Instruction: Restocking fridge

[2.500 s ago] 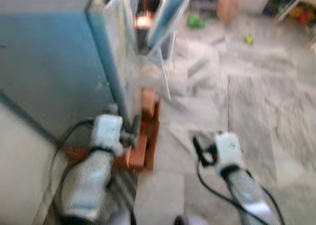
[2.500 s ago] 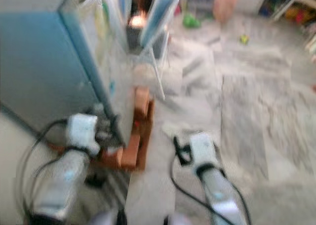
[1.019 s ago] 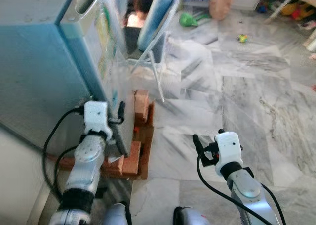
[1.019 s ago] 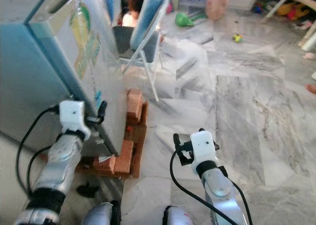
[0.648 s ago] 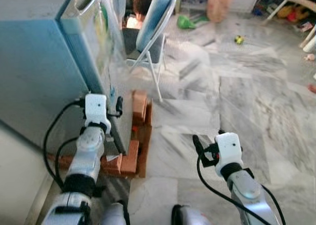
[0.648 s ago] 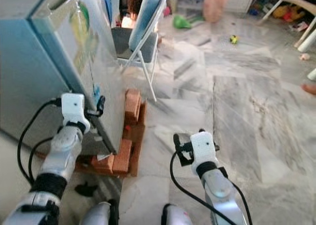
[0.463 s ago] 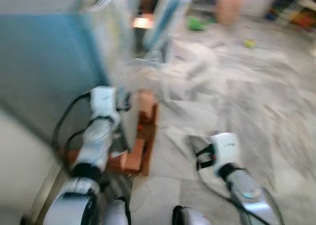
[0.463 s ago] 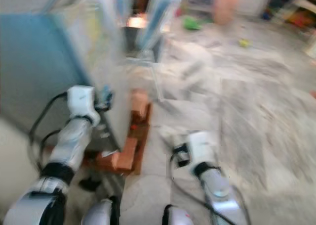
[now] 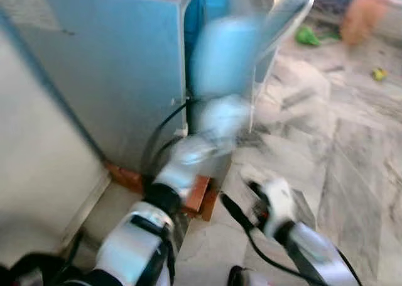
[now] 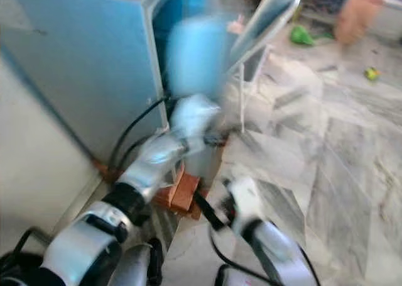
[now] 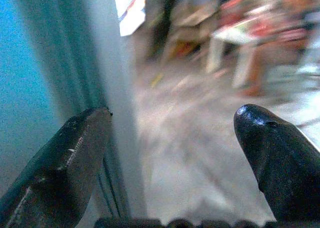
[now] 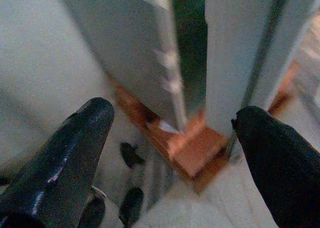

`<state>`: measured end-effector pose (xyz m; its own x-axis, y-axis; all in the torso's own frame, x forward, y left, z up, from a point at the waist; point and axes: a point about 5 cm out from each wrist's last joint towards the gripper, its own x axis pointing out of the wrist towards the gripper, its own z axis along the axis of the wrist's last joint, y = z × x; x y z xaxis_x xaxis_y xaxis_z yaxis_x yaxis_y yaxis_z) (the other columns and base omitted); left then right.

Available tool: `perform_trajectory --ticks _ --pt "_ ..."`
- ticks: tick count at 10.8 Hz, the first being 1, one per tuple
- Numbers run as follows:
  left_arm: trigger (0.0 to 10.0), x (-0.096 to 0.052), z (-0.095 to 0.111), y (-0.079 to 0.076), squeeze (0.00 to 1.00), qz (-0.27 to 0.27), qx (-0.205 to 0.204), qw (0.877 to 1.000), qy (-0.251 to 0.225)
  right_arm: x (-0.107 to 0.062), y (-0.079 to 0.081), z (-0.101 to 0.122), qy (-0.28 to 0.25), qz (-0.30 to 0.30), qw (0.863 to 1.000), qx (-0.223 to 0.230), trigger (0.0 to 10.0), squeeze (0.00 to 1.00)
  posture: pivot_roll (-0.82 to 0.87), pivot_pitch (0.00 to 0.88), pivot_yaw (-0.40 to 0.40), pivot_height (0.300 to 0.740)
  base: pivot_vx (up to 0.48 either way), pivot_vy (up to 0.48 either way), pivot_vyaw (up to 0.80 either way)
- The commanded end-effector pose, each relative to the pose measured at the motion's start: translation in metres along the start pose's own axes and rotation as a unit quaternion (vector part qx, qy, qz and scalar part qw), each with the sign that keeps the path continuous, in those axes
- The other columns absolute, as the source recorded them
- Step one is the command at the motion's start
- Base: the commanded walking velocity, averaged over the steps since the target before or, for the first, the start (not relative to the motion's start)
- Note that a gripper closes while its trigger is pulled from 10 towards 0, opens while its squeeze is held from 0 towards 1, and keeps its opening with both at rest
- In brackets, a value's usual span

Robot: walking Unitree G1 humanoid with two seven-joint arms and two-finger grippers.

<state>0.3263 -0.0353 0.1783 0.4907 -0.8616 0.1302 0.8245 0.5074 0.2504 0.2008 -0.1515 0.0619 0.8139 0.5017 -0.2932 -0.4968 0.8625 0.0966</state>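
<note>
The blue fridge stands on my left. Its door is a pale blurred slab standing ajar, with a bright blue gap beside it. My left arm reaches up to the door's lower part. In the left wrist view the left gripper is open, and the grey door edge lies just inside one finger. My right gripper hangs low and open with nothing in it. It faces the fridge's foot and the dark slit between door and body.
The fridge rests on red bricks over a marble floor. A folding chair stands just beyond the door. A green toy and a small yellow one lie further off. A pale wall runs along my left.
The camera has swung left and the picture is blurred. The fridge door, shut before, now stands ajar. My left arm has moved up and forward with the door.
</note>
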Motion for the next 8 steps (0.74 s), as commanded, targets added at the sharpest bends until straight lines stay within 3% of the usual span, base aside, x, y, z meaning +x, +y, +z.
perform_trajectory --ticks 1,2,3,4,5,6,7,8 --pt "10.0 0.055 0.062 -0.086 0.00 -0.114 -0.041 0.985 -0.119 -0.011 -0.006 0.000 -0.002 -0.028 1.000 -0.003 10.0 0.00 -0.06 0.142 0.001 0.740 0.000 0.000 0.00" --pt "10.0 0.059 0.066 -0.096 0.00 -0.108 -0.044 0.985 -0.130 -0.024 -0.006 -0.006 0.005 -0.053 0.999 0.001 10.0 0.00 -0.06 0.143 0.001 0.740 0.000 0.000 0.00" --pt "10.0 0.057 0.054 -0.084 0.00 -0.072 -0.020 0.991 -0.113 -0.033 -0.004 -0.016 0.014 -0.075 0.997 0.008 10.0 0.00 -0.07 0.145 0.002 0.740 0.000 0.000 0.00" --pt "10.0 0.045 0.041 -0.049 0.00 0.000 -0.025 0.995 -0.094 -0.030 0.012 -0.029 0.018 -0.079 0.997 0.013 10.0 0.00 -0.07 0.147 0.016 0.740 0.000 0.000 0.00" --pt "10.0 0.029 0.034 -0.019 0.00 0.063 -0.026 0.994 -0.085 -0.022 0.038 -0.039 0.015 -0.081 0.997 0.008 10.0 0.00 -0.07 0.146 0.019 0.740 0.000 0.000 0.00" --pt "10.0 -0.002 0.017 0.017 0.00 0.146 -0.037 0.986 -0.066 -0.018 0.082 -0.054 0.016 -0.083 0.996 0.005 10.0 0.00 -0.06 0.147 0.019 0.740 0.000 0.000 0.00" --pt "10.0 -0.028 0.002 0.035 0.00 0.192 -0.035 0.980 -0.049 -0.021 0.109 -0.069 0.021 -0.083 0.996 0.003 10.0 0.00 -0.05 0.147 0.015 0.740 0.000 0.000 0.00" --pt "10.0 -0.054 -0.015 0.039 0.00 0.211 -0.034 0.977 -0.022 -0.029 0.129 -0.084 0.024 -0.090 0.996 -0.012 10.0 0.00 -0.03 0.146 0.008 0.740 0.000 0.000 0.00"
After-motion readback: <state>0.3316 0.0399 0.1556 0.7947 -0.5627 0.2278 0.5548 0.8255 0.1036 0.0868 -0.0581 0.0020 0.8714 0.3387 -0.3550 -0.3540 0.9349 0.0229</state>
